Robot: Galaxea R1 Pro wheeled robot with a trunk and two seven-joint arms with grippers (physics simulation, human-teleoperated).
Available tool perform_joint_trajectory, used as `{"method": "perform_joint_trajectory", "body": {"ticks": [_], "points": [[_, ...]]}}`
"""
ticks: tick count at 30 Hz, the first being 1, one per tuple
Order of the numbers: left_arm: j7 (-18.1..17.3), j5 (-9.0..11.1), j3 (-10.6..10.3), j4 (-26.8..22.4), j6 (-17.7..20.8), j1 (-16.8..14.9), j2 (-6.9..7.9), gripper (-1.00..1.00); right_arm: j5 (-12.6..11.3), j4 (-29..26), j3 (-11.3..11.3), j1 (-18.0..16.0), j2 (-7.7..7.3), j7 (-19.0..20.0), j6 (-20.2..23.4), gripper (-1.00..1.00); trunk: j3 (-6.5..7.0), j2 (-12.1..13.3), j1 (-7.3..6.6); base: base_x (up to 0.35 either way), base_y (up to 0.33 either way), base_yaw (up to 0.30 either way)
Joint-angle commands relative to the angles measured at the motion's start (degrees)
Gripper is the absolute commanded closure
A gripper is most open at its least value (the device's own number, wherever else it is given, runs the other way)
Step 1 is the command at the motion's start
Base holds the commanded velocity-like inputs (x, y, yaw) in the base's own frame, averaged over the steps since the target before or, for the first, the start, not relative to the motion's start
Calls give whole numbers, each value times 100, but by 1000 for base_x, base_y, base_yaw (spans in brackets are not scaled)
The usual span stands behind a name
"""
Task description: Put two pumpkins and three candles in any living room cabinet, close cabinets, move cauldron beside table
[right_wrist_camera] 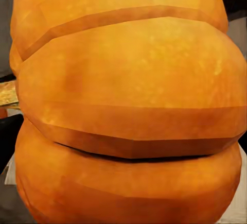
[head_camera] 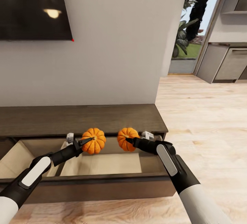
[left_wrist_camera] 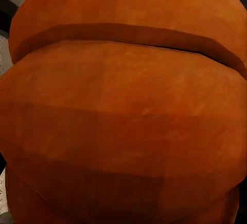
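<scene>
Two squat, ribbed orange pumpkins — one [head_camera: 93, 141] gripped in the left pincer [head_camera: 86, 141], the other [head_camera: 127, 139] in the right pincer [head_camera: 131, 141] — are held above the open tan-lined drawer [head_camera: 103, 164] of the low dark-brown wooden cabinet [head_camera: 79, 119]. Lowering and release are called for next — then closing.

- Left pincer [head_camera: 90, 141]: fingertips masked by the pumpkin [head_camera: 94, 141] it carries; jaw closure not verifiable.
- Right pincer [head_camera: 128, 141]: fingertips likewise masked by its pumpkin [head_camera: 127, 138].
- Drawer [head_camera: 103, 164] beneath both pincers: floor partly screened by arms; left end within the frame.
- Television [head_camera: 32, 7] above the left pincer: cropped at top and left.
</scene>
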Motion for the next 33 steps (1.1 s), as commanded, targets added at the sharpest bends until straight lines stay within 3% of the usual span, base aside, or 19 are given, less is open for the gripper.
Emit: {"method": "perform_joint_trajectory", "body": {"ticks": [1,8,16,26,33], "points": [[3,10,-1,1,3,-1,-2,100,-9,47,-4,-2,1,-1,36,100,-18,-42,22,0,0,0],[9,30,8,7,4,0,12,100,-2,230,-19,-2,3,-13,302,100,-171,-73,51,0,0,0],[11,37,68,431,1,-1,25,100,-2,240,-21,-2,2,-73,328,100,-348,-83,71,0,0,0],[12,33,66,470,2,-1,35,100,-2,230,-30,-2,-5,-67,329,100,-569,-97,97,0,0,0],[1,33,65,459,-5,-1,21,100,-10,232,-30,-2,-5,-58,344,100,-569,-97,97,104,0,0]]}}
